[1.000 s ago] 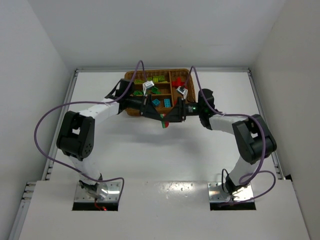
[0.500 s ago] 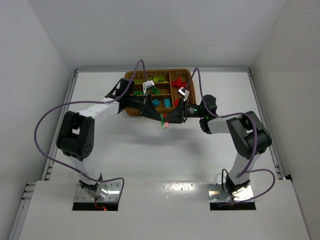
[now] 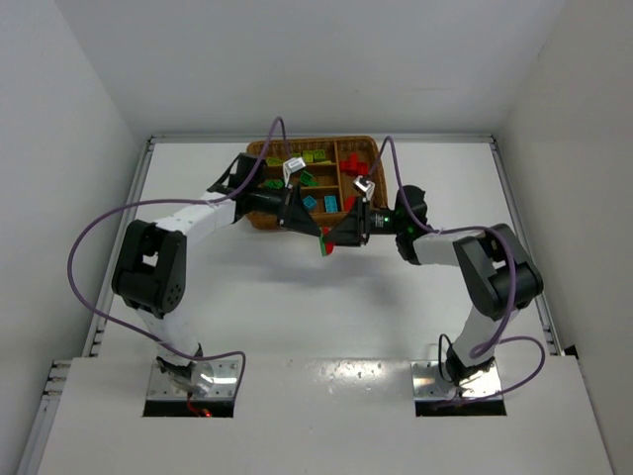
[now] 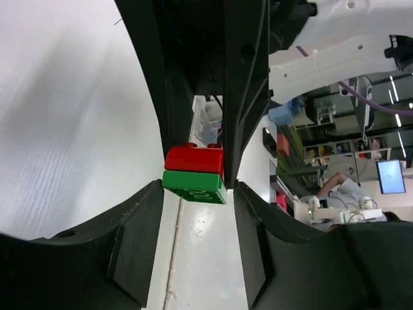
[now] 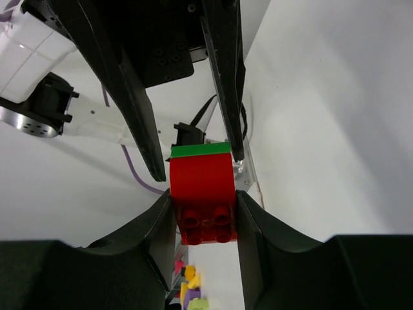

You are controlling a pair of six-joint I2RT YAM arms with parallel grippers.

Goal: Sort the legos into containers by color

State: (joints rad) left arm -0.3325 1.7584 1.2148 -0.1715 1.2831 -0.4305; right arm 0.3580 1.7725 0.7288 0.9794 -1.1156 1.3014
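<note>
Two stacked legos: left end effector (image 4: 197, 186) is open around the green plastic brick (image 4: 193, 188), right end effector (image 5: 203, 197) clamps the red plastic brick (image 5: 201, 184), stack axis running between them.

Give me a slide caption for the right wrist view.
Right tool clamps a red brick while the left tool is open around the green brick stuck to it.
</note>
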